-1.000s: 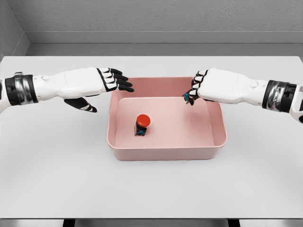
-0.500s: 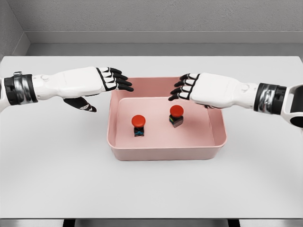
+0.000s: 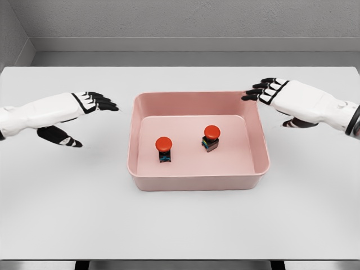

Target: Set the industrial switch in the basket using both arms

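Observation:
Two industrial switches with red round caps on dark bodies stand upright inside the pink basket [image 3: 198, 182]. One switch [image 3: 163, 149] is left of the middle, the other switch [image 3: 211, 138] is right of it. My left hand [image 3: 84, 107] hovers over the table to the left of the basket, fingers spread and holding nothing. My right hand [image 3: 267, 90] hovers just past the basket's far right corner, also open with straight fingers.
The basket sits in the middle of a white table [image 3: 67, 214]. A grey wall runs behind the table's far edge.
The right hand let its switch drop into the basket, then drew back to the right. The left hand pulled away to the left. Both switches now stand still.

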